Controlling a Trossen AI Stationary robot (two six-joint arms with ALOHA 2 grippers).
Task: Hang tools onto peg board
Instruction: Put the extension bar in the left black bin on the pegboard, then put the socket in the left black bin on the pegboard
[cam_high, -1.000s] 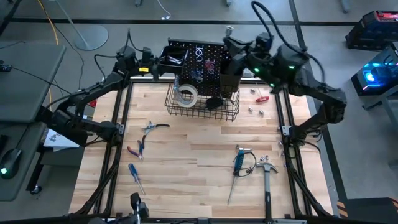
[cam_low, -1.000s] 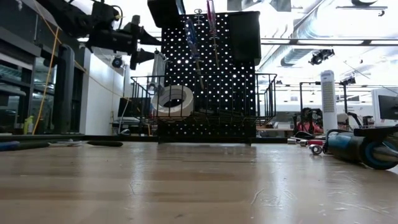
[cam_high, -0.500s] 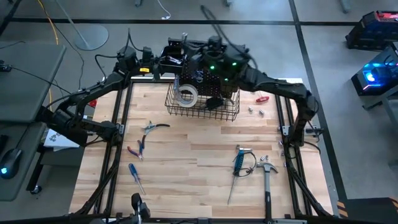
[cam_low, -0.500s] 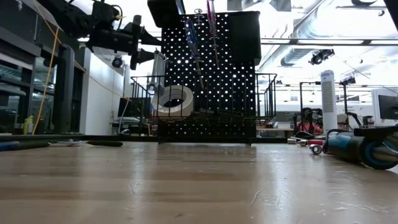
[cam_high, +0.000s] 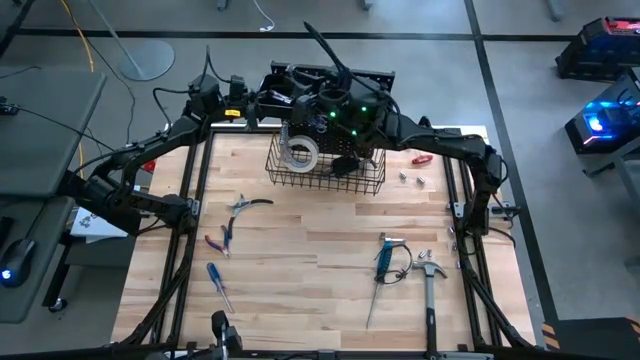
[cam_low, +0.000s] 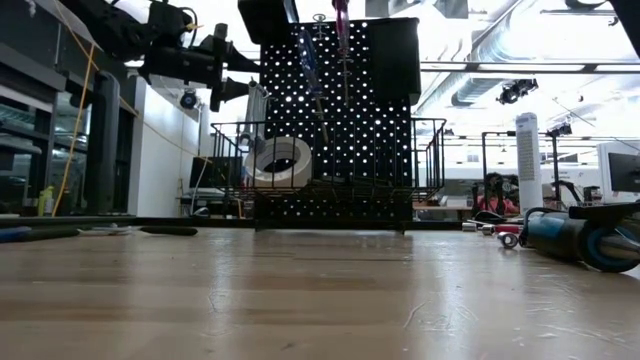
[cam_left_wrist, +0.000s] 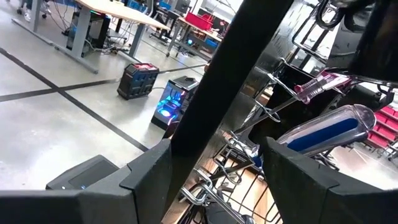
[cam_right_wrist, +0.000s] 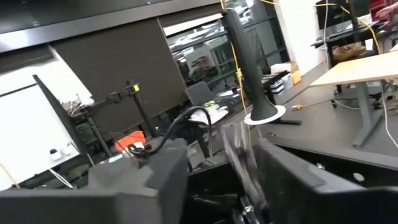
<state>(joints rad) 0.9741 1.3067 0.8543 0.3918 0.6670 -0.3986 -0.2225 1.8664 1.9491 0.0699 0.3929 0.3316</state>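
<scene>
High view: I'm counting two arms, both up at the peg board, which is standing upright at the far edge of the counter.

The left pincer is hovering just beside the board's upper left corner. Its fingers are standing apart, released. In the left wrist view a dark bar is crossing the gap between them, and I cannot tell whether it is touching either one.

The right arm is reaching across the top of the board from the right. The right pincer is showing its fingers spread, released. A blurred pale thing is sitting in the gap, and I cannot tell what it is.

On the board I'm seeing:
- two black bins: one at top left, one at top right
- two screwdrivers hanging between the bins: one blue-handled, one pink-red-handled
- one wire basket at the bottom, holding one white tape roll

Lying on the counter, left side:
- two pliers: one silver pair, one red-handled pair
- one blue screwdriver

Right side:
- one blue-handled tool
- one hammer
- one red-handled tool near the right rail
- a few small silver pieces, too small to count
</scene>
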